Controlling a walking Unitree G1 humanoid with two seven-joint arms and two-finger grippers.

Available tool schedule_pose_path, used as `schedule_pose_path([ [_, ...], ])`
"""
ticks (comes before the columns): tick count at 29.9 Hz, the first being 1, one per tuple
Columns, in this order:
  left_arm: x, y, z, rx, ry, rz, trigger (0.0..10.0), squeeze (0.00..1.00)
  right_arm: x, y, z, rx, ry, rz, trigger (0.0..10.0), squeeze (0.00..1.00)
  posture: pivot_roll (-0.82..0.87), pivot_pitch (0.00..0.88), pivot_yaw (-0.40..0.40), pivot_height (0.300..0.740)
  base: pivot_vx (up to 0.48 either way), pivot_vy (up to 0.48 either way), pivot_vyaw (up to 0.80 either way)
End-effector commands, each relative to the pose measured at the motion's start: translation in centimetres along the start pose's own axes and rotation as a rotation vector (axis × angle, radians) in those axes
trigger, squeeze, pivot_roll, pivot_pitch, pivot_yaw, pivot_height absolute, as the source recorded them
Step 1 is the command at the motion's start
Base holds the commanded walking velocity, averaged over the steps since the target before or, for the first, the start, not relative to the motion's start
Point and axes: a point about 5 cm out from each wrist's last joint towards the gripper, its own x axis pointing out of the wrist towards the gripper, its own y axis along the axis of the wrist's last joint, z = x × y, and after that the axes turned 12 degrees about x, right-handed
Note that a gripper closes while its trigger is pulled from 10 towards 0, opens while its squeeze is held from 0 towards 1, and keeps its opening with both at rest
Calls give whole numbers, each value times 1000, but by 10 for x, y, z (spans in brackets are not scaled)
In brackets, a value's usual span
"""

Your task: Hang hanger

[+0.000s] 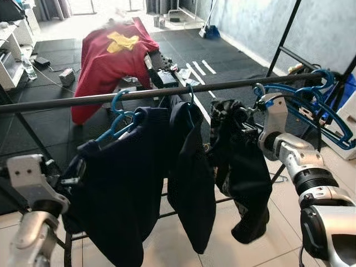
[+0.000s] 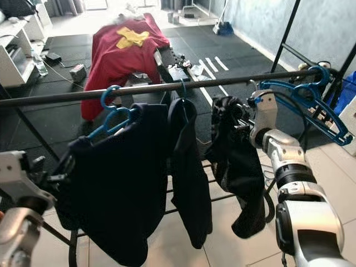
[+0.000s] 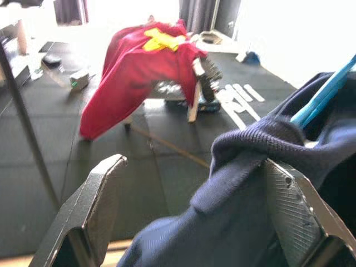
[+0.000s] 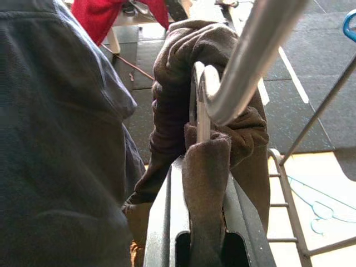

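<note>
The right gripper [image 4: 203, 245] is clamped on a dark brown, soft-knit garment [image 1: 240, 167] draped over a thin hanger [image 4: 198, 105]. In the right wrist view the two flat metal-edged fingers [image 4: 164, 222] press a fold of the fabric between them, and the hanger's pale, narrow edge rises straight out from between the fingertips. Just beyond the fingertips the hanger meets its smooth, round metal hook [image 1: 167, 93], which rises above it at a slant; whether the hook is over the rail cannot be told.

Further along the rail from that gripper hang two more dark garments: a slim one [image 1: 186, 167] on a hook, and a broad navy sweater [image 1: 119, 194] of fine ribbed knit on a blue plastic hanger [image 1: 117, 119].

The left gripper [image 3: 194, 222] stands wide open at the sweater's shoulder. One finger, with a cross-hatched metal pad [image 3: 289, 208], lies against the knit; the other finger [image 3: 89, 211] is clear of the cloth, with a fold of the shoulder between them.

On the rail's far end, past the right arm, hangs a bunch of empty blue hangers [image 1: 317, 103]. Beyond the rail a red cloth [image 1: 114, 58] with a yellow patch is draped over a stand on the black mat floor [image 1: 55, 117].
</note>
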Motion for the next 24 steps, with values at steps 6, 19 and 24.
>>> schedule_pose_path([
  [6,-4,9,-3,34,-60,4,10000,0,0,41,-14,-67,56,149,10000,0,38,142,-17,740,0,0,0],
  [19,-28,-1,17,97,-311,-115,10000,0,-3,36,8,-71,-100,95,10000,0,62,138,-19,740,0,0,0],
  [24,-34,10,25,69,-394,-98,10000,0,-11,20,30,-27,-209,27,10000,867,72,140,-23,740,0,0,0],
])
